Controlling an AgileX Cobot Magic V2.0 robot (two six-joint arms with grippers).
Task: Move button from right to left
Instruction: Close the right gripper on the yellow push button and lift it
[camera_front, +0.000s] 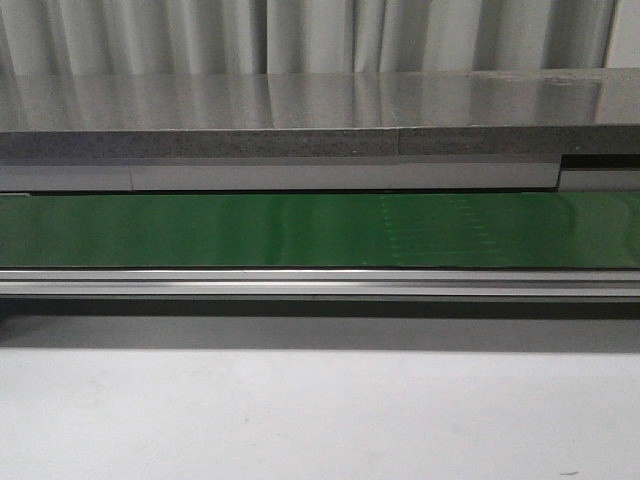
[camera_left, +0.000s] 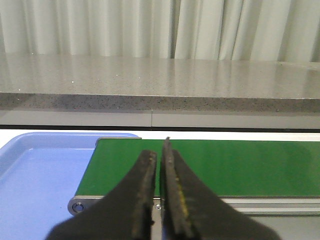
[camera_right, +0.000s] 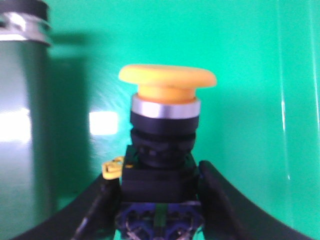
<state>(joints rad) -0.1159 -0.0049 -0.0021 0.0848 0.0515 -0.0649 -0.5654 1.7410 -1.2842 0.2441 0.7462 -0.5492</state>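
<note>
The button (camera_right: 167, 80) shows only in the right wrist view. It has a yellow-orange disc head, a silver ring and a black boxy body with a blue base and a green mark. It stands upright over the green conveyor belt (camera_right: 250, 75). My right gripper (camera_right: 160, 172) has its two dark fingers against both sides of the black body and is shut on it. My left gripper (camera_left: 159, 152) is shut and empty, hanging near the left end of the belt (camera_left: 250, 165). Neither gripper nor the button shows in the front view.
A blue tray (camera_left: 35, 175) lies just beyond the belt's left end. A grey stone counter (camera_front: 300, 110) runs behind the belt (camera_front: 300, 230), with curtains behind it. An aluminium rail (camera_front: 320, 283) edges the belt's near side. A metal cylinder (camera_right: 25, 25) stands near the button.
</note>
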